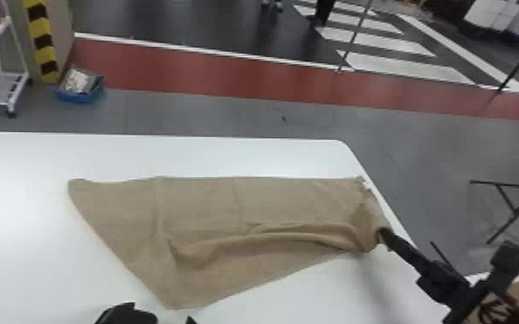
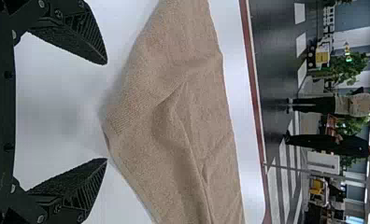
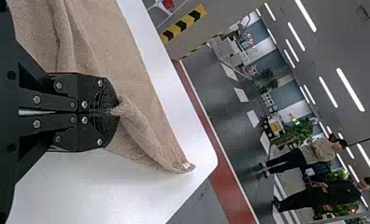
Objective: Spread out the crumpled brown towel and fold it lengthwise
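Left tool (image 1: 159, 316) at head view's bottom edge, rumpled soft brown towel (image 1: 202, 207) beyond on smooth white tabletop (image 1: 34, 267), right tool (image 1: 382, 234) at towel's right end near tabletop edge. Left wrist view: ribbed fingers wide apart, nubbly pointed corner ahead. Right wrist view: fingers closed on bunched towel, white tabletop strip alongside.

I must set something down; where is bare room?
Bare table lies left of the brown towel, beyond it to the far edge, and between its near side and the right arm. Crowded: right edge, where the right end effector grips the towel, and its near corner, by the left end effector.
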`<state>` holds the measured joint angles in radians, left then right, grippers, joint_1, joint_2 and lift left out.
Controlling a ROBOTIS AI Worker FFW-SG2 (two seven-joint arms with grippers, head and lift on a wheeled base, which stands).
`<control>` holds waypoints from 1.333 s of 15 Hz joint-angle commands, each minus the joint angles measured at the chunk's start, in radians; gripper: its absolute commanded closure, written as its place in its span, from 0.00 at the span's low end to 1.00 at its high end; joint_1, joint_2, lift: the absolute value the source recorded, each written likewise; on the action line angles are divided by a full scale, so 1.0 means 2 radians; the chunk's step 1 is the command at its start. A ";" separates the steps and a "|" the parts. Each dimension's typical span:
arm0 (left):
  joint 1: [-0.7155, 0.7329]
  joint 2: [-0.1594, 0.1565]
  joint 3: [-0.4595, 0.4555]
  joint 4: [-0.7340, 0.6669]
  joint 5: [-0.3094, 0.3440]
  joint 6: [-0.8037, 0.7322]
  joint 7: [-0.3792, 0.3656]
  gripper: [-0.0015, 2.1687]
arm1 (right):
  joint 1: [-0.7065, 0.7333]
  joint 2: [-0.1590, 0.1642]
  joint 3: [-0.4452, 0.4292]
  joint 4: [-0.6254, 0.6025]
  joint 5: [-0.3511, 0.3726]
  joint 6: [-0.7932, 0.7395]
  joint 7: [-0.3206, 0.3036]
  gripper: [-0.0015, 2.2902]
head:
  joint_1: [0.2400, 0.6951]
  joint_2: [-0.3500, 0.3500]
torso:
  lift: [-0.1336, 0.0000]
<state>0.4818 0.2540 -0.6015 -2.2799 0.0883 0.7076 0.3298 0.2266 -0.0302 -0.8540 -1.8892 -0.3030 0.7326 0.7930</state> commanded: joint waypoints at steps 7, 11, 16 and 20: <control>-0.021 -0.008 -0.001 0.081 0.009 -0.081 0.002 0.10 | -0.012 0.000 0.007 0.006 0.010 0.000 -0.005 0.63 | 1.00 0.00 | 0.07; -0.029 -0.008 -0.001 0.105 0.013 -0.083 -0.001 0.14 | -0.015 -0.001 0.007 0.013 0.010 -0.002 -0.005 0.63 | 1.00 0.00 | 0.07; -0.040 -0.009 0.001 0.116 0.017 -0.104 0.004 0.14 | -0.019 -0.001 0.009 0.013 0.013 -0.002 -0.005 0.63 | 1.00 0.00 | 0.07; -0.041 -0.009 0.004 0.119 0.020 -0.118 0.005 0.14 | -0.020 -0.003 0.007 0.013 0.013 -0.002 -0.005 0.63 | 1.00 0.00 | 0.07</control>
<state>0.4005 0.2356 -0.5947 -2.0405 0.1268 0.4754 0.3379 0.1878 -0.0340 -0.8394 -1.8622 -0.2777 0.7295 0.7838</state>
